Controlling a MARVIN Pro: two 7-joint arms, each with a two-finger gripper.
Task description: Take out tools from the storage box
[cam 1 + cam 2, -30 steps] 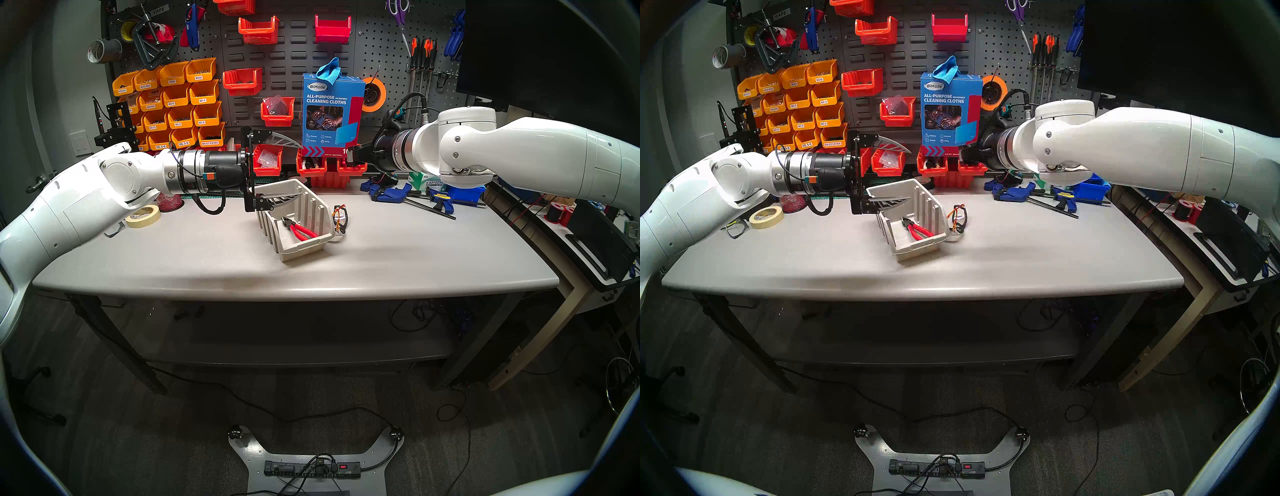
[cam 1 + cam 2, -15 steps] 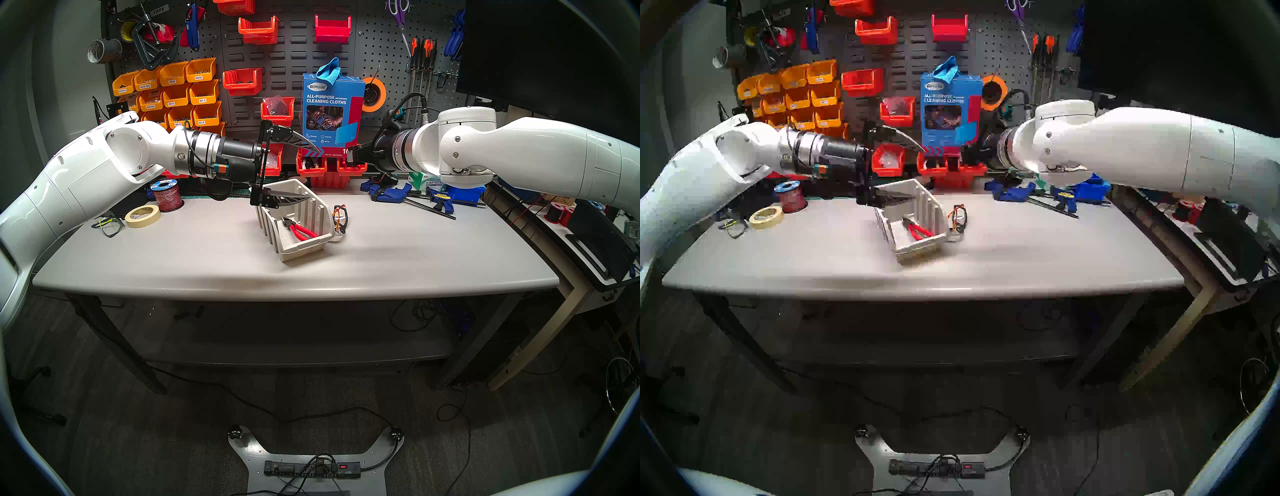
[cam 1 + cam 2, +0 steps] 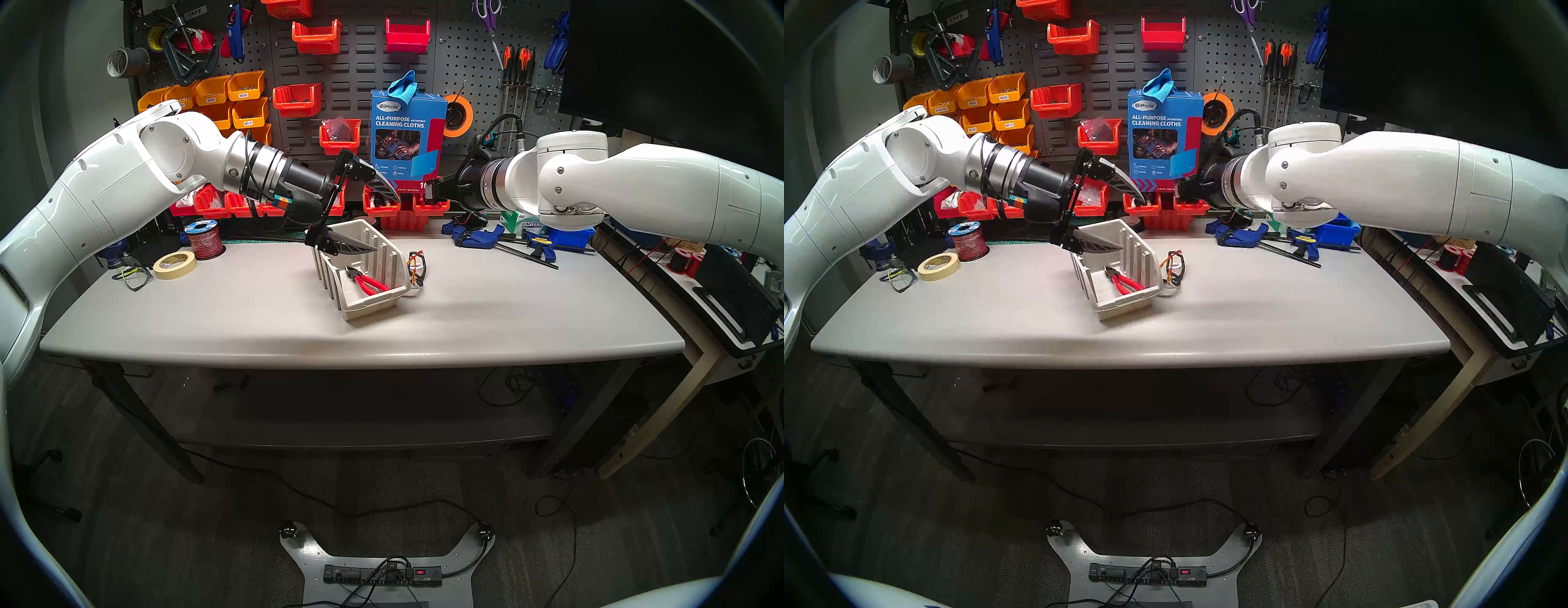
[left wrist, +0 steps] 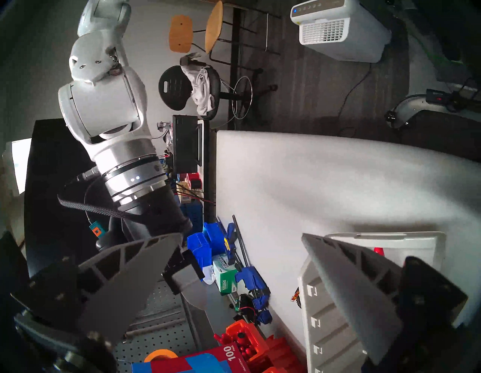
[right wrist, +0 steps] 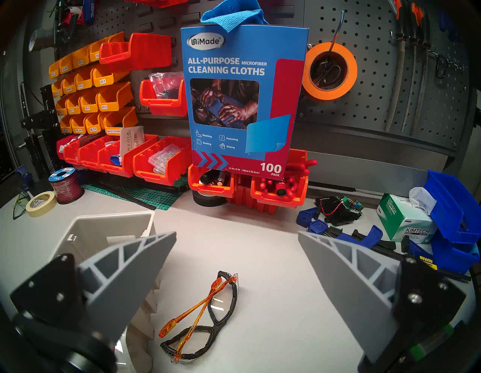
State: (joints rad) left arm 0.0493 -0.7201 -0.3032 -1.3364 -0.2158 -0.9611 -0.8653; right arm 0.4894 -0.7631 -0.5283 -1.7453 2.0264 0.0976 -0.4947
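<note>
On the grey table [image 3: 254, 314], the pliers [image 3: 368, 281] lie in the beige box [image 3: 373, 303], handles slanting near-right, just below the nearer, open, empty left gripper [image 3: 384, 220]; glasses [image 3: 416, 268] lie outside, right.

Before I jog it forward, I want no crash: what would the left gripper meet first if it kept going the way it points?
Likely the right gripper, straight ahead between its open fingers; depth is unclear. Its lower finger overlaps the bin.

Matt beige plastic storage box [image 3: 368, 297] (ribbed sides); glossy red-handled pliers [image 3: 368, 282]; smooth matt grey table [image 3: 254, 314].
</note>
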